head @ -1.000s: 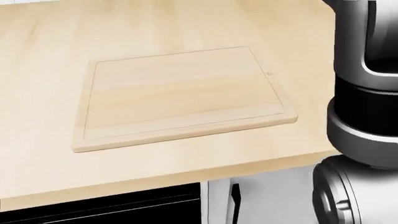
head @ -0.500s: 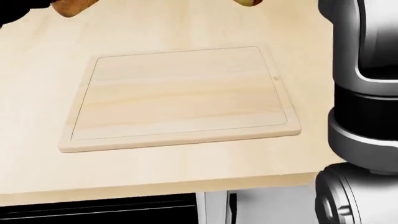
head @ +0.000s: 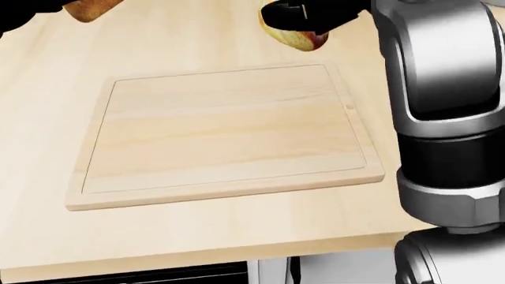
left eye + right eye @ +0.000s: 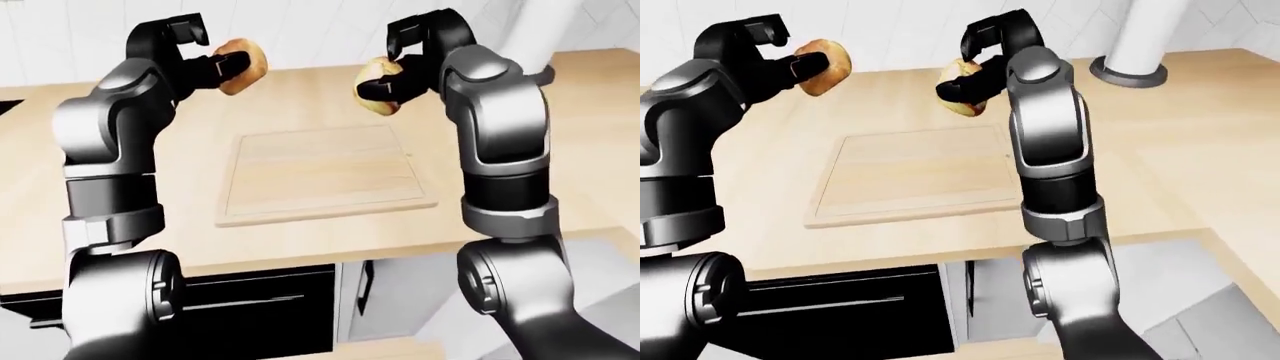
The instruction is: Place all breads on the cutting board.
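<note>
A pale wooden cutting board lies bare on the wooden counter. My left hand is raised above the counter, left of the board, its fingers shut round a golden-brown bread roll. My right hand is held above the board's top right corner, shut on an apple; in the head view that apple shows just past the board's top edge. The roll and the apple are in the air, well clear of the board.
The wooden counter runs left and right of the board and turns a corner at the right in the right-eye view. A grey round column base stands at its upper right. Dark drawer fronts lie under the counter edge.
My right hand with its apple has come into the head view above the board's top right corner. The head view has shifted slightly, and the board sits a little lower.
</note>
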Tool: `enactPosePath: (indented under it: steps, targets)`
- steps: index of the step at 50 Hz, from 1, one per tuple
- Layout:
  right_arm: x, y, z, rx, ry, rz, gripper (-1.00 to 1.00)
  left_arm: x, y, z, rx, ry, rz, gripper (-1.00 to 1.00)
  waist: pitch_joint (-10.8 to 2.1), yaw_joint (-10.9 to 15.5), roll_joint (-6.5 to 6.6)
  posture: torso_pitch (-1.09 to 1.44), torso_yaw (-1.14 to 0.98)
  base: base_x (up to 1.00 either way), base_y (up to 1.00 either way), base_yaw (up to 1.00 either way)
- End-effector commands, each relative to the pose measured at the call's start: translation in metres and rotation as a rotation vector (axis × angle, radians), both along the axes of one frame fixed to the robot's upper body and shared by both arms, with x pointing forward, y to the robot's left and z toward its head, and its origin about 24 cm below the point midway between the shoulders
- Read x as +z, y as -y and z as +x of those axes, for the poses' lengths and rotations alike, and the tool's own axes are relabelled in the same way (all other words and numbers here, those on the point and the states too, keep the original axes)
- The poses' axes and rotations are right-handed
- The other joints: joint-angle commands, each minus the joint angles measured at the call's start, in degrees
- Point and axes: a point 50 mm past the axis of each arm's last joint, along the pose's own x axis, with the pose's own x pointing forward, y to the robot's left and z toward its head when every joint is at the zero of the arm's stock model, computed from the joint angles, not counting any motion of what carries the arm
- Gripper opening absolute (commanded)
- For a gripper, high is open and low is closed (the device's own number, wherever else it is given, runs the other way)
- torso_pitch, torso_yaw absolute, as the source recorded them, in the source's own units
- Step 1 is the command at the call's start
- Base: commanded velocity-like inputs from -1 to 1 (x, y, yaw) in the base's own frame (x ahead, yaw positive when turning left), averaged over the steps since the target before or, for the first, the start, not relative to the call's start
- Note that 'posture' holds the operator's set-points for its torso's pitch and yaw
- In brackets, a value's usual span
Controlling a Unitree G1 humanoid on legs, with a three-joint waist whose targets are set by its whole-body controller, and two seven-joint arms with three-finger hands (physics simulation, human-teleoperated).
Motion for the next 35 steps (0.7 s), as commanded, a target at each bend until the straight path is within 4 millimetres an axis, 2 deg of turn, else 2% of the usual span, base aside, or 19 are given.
enactPosePath:
  steps: [1, 12, 35]
  targets:
    - [0.017, -0.003, -0.004, 0.007, 0.101, -0.015, -1.0, 0.025, -0.001, -0.007, 0.004, 0.108, -0.001, -1.0, -1.99, 0.02, 0.09, 0.0, 0.0, 0.0, 0.0, 0.0]
    - [-0.009, -0.01, 0.008, 0.014, 0.06, -0.071, -1.0, 0.024, 0.001, -0.006, -0.002, 0.106, -0.003, -1.0, -2.06, 0.05, 0.13, 0.0, 0.0, 0.0, 0.0, 0.0]
    - [-0.043, -0.026, 0.017, 0.054, 0.0, -0.154, -1.0, 0.023, 0.002, -0.006, -0.004, 0.103, -0.006, -1.0, -2.45, 0.75, -0.33, 0.0, 0.0, 0.0, 0.0, 0.0]
